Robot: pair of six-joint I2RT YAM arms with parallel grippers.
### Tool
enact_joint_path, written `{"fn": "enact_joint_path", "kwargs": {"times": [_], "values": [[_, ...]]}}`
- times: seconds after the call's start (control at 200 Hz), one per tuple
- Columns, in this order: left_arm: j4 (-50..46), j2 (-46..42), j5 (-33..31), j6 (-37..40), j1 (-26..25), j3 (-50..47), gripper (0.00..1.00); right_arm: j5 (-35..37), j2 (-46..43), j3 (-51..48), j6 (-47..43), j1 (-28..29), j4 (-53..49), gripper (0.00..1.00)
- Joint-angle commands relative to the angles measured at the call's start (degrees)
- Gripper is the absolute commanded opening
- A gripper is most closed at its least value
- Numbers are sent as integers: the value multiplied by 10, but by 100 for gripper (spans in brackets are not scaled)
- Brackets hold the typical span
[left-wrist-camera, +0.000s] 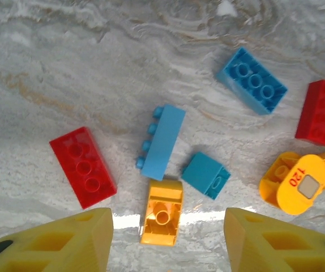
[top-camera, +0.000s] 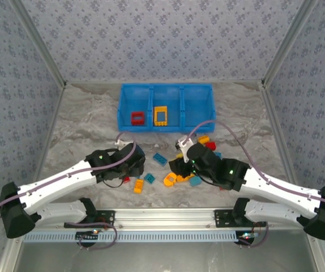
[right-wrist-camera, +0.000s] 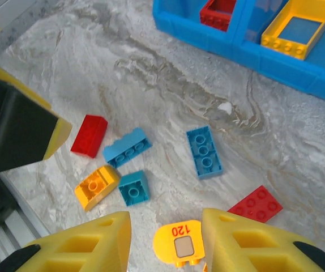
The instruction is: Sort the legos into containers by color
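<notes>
Two frames already sit in the bright blue plastic three-compartment bin [top-camera: 198, 105] at top centre: the red frame [top-camera: 137, 118] left, the yellow frame [top-camera: 161, 116] middle. Loose plastic bricks [top-camera: 160, 159] scatter mid-frame on the marbled surface [top-camera: 83, 124]. My left end effector [left-wrist-camera: 166, 221] and right end effector [right-wrist-camera: 163, 218] are spread, empty. Next, I judge: the left closes on the yellow-orange sloped brick [left-wrist-camera: 162, 207].

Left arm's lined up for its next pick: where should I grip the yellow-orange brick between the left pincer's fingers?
Come straight down and pinch the yellow-orange brick across its two long flat sides, toward its near end. It lies lengthwise between the fingers of the open left pincer, and the teal brick crowds its far right corner.
</notes>
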Motion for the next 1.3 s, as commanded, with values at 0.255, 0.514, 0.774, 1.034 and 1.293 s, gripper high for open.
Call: {"fn": "enact_joint_path", "kwargs": {"times": [0.255,0.514,0.774,1.034,1.293], "values": [[14,-21,45,-92,113,-95,62,-19,15,-33,-60,114,69,51],[110,45,92,-81,173,-121,66,-27,39,-36,-66,153,104,72],[123,115,82,-79,177,-126,62,-24,66,-15,-75,172,105,77],[168,130,91,-80,177,-152,42,-17,86,-2,-74,173,107,76],[118,87,40,-61,174,-111,18,4,72,5,-70,174,111,74]]}}
